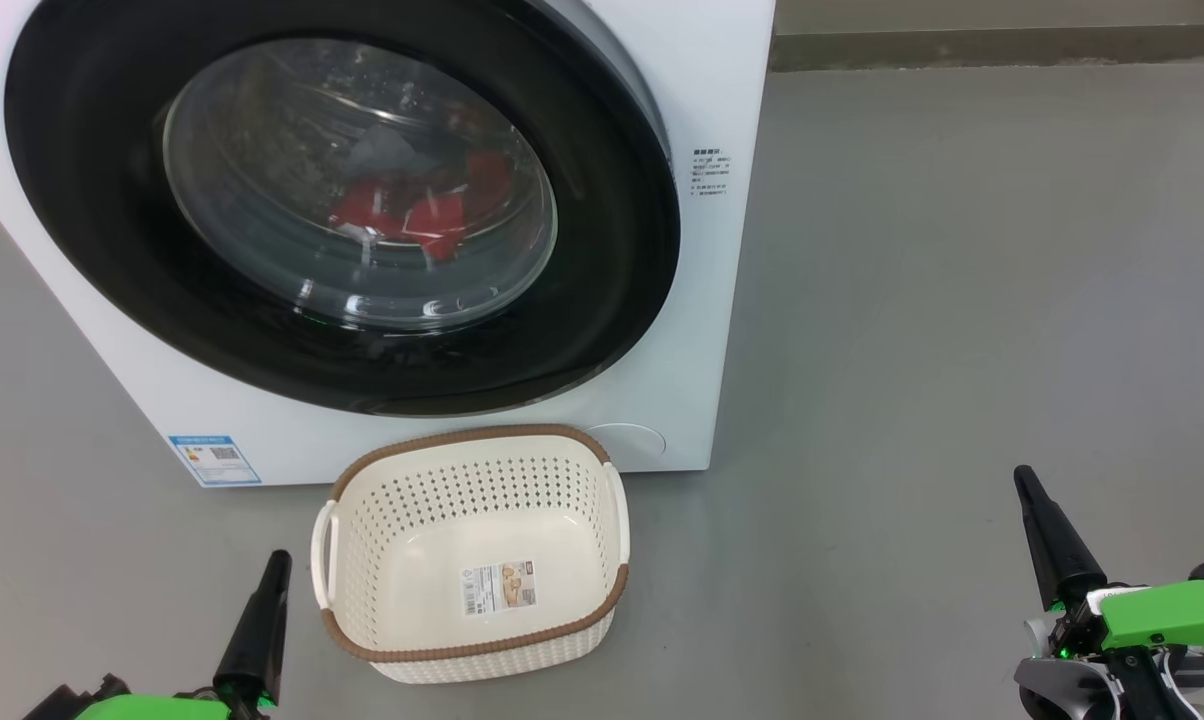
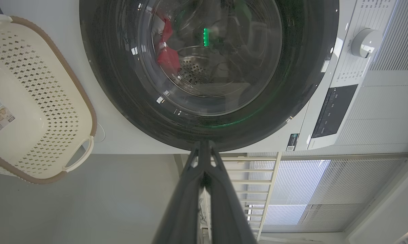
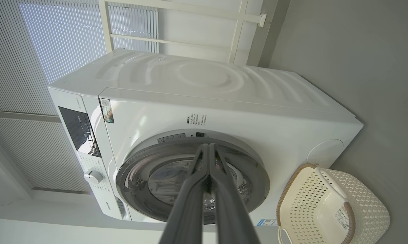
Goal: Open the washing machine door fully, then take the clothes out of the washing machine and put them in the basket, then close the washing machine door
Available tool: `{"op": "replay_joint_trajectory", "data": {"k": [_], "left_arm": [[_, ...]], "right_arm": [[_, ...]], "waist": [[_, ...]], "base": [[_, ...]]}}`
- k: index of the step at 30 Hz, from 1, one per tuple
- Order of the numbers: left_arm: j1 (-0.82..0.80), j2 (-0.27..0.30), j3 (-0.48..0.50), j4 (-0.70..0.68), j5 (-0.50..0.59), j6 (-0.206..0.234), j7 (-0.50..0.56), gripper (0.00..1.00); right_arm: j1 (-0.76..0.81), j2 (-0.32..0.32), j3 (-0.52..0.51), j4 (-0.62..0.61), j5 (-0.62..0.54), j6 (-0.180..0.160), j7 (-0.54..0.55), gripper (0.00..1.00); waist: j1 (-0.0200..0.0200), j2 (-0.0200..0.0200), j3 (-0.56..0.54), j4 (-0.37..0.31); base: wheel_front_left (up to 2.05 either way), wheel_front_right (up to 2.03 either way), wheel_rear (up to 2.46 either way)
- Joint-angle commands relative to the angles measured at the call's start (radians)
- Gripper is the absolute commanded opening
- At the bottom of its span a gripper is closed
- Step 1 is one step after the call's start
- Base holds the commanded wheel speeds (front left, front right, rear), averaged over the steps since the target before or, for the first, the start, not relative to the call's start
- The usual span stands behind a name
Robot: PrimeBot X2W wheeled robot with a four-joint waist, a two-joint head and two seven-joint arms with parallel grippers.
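Head view: the washing machine door (image 1: 352, 300) is shut, with red clothes (image 1: 412, 215) behind its glass; the basket (image 1: 462, 440) stands just before the washing machine (image 1: 702, 300), near the left gripper (image 1: 278, 562) and well left of the right gripper (image 1: 1024, 482); both grippers are pinched closed and empty; the blue label (image 1: 214, 460) is unreadable.
Left wrist view: a dial (image 2: 365, 42) and a dark panel (image 2: 332, 110) show far right.
Right wrist view: the machine's top (image 3: 207, 78) shows; its print is too small to read.
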Motion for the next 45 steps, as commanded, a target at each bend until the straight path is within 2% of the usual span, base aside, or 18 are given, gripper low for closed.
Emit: {"op": "replay_joint_trajectory", "data": {"k": [1,20,21,27,32,36,45], "left_arm": [[-0.041,0.009,0.034,-0.021,0.011,-0.007,0.004,0.0],[-0.041,0.009,0.034,-0.021,0.011,-0.007,0.004,0.0],[0.0,0.0,0.0,0.0,0.0,0.0,0.0,1.0],[0.015,-0.005,-0.004,0.021,0.002,0.0,-0.006,1.0],[0.022,-0.003,-0.005,0.005,0.014,0.0,-0.021,1.0],[0.029,0.001,-0.007,-0.006,0.029,0.0,-0.034,1.0],[0.039,0.006,-0.005,-0.022,0.127,-0.001,-0.06,1.0]], "right_arm": [[-0.042,-0.009,0.017,-0.029,-0.001,-0.001,0.006,0.0],[-0.042,-0.009,0.017,-0.029,-0.001,-0.001,0.006,0.0],[0.0,0.0,0.0,0.0,0.0,0.0,0.0,1.0],[0.012,0.01,0.011,0.028,-0.001,0.0,-0.007,1.0],[0.012,0.009,0.024,0.024,-0.01,0.0,-0.022,1.0],[0.013,0.005,0.035,0.023,-0.03,0.0,-0.034,1.0],[0.011,-0.003,0.064,0.025,-0.119,0.0,-0.061,1.0]], "waist": [[0.0,-0.0001,0.0,0.0],[0.0,-0.0001,0.0,0.0],[0.0,-0.0001,0.0,0.0],[0.0001,-0.0001,0.001,0.001],[0.0022,-0.0001,-0.001,0.002],[0.0002,-0.0001,0.001,0.003],[0.0,-0.0001,0.003,0.005]], "base": [[0.0,0.0,0.0],[0.0,0.0,0.0],[0.0,0.0,0.0],[0.0,0.0,0.0],[0.0,0.0,0.0],[0.0,0.0,0.0],[0.0,0.0,0.0]]}}
